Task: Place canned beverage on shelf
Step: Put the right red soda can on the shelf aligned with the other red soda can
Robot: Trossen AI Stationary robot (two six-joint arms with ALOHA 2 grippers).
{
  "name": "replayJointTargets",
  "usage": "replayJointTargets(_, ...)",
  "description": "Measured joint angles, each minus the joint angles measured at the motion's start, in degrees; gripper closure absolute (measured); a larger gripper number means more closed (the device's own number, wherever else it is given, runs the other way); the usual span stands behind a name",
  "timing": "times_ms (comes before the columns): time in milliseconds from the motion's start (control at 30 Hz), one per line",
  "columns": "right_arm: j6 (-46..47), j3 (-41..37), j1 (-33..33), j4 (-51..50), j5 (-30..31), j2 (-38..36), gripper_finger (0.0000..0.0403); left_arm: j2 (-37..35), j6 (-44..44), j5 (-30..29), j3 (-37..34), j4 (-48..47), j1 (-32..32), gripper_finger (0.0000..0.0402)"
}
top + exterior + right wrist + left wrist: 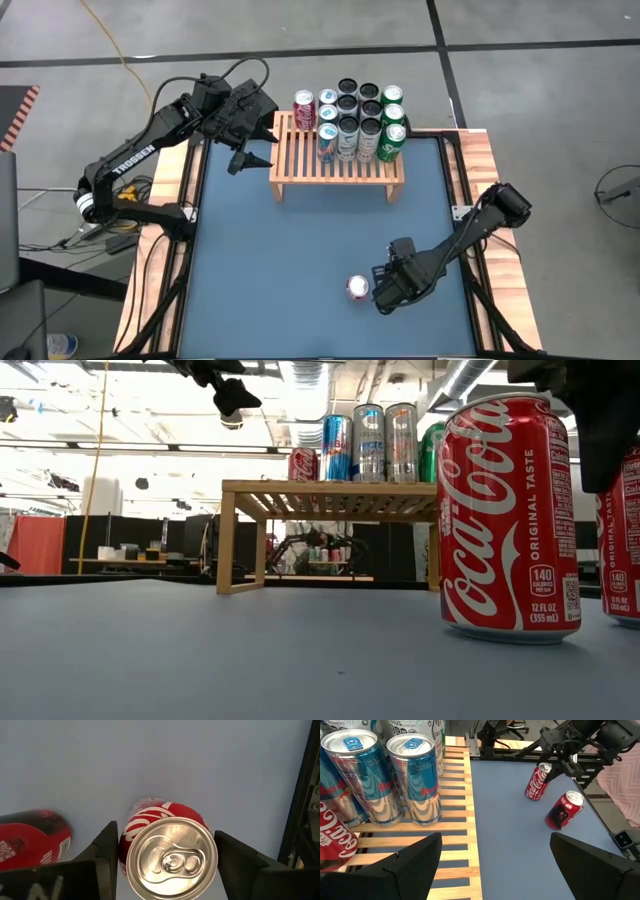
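Two red Coca-Cola cans stand upright on the blue table top, near its front right. My right gripper points down over one can, open, with one finger close beside each side of it. This can is hidden under the gripper in the high view. The other red can stands free just left of it. The shelf stands on its legs at the far edge, with several cans upright from its far edge to past its middle. My left gripper hangs open above the shelf's left end.
Black rails and wooden borders run along the table's left and right sides. A narrow strip of the shelf's slats along the near edge is bare. Open blue table top lies between the shelf and the two red cans.
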Motion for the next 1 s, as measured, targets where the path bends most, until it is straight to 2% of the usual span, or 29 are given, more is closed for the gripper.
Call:
replayJointTargets(200, -1.0, 0.0, 0.1, 1.4, -1.4, -0.1, 0.0172, 0.0, 0.2, 0.0, 0.0, 0.0, 0.0, 0.0042)
replayJointTargets(467, -1.2, -0.2, -0.4, 4.1, -6.7, 0.3, 0.0117, 0.0, 0.3, -0.3, 0.0, 0.0, 0.0, 0.0042)
replayJointTargets(600, -1.4, -0.2, -0.4, 3.9, -6.9, 0.3, 0.0102, 0.0, 0.5, -0.7, 0.0, 0.0, 0.0, 0.0042)
replayJointTargets(733, -1.1, -0.2, -0.4, 3.9, -6.9, 0.3, 0.0111, 0.0, 0.5, -0.7, 0.0, 0.1, 0.0, 0.0042)
replayJointTargets(1000, -0.3, -0.1, -1.0, 1.0, -7.5, 0.2, 0.0170, 0.0, 0.5, -0.8, 0.0, 0.5, 0.0, 0.0042)
